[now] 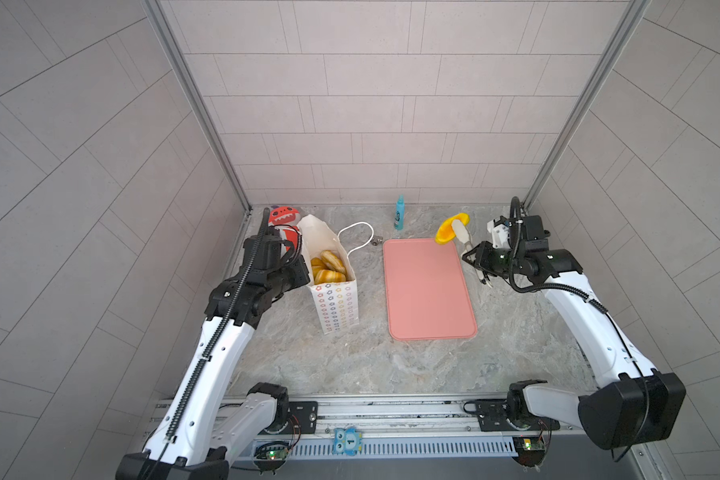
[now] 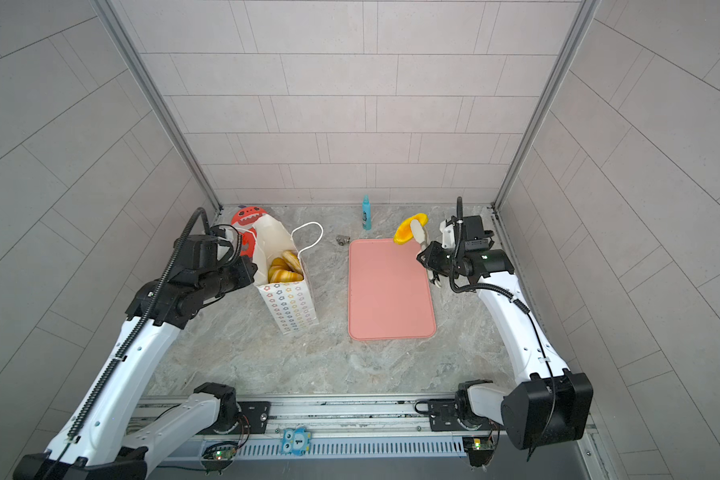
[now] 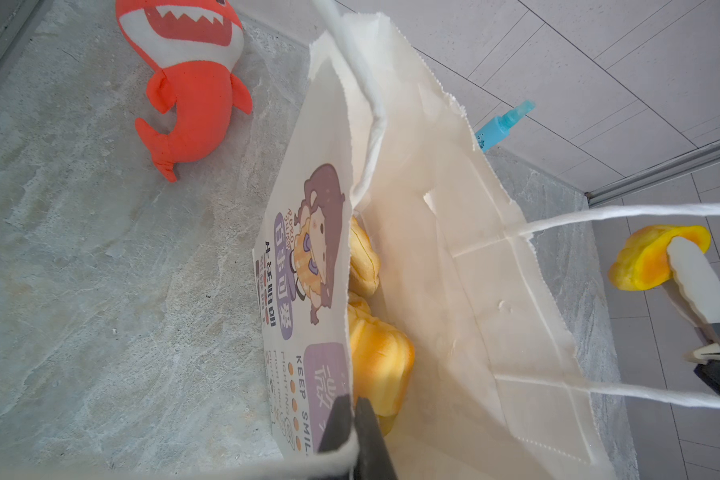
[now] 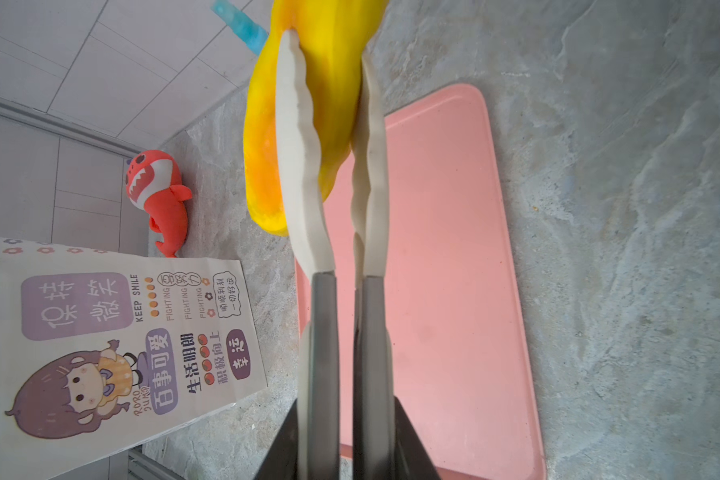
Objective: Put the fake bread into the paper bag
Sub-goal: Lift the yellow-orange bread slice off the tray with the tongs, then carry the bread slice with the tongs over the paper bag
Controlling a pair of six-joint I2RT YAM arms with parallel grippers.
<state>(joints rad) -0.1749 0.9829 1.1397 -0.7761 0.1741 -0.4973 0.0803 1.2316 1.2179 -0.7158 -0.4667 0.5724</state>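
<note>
Left gripper pinched the paper bag; right gripper gripped tongs holding a yellow bread piece.
In both top views, buns lay in the bag just past the left gripper, and the bread piece sat clamped at the tong tips ahead of the right gripper, a pink tray beside it. The left wrist view showed the fingers pressed together on the bag's printed wall, with buns right behind it. The right wrist view showed the jaws squeezing the tong handles, the bread piece out front and the tray below.
</note>
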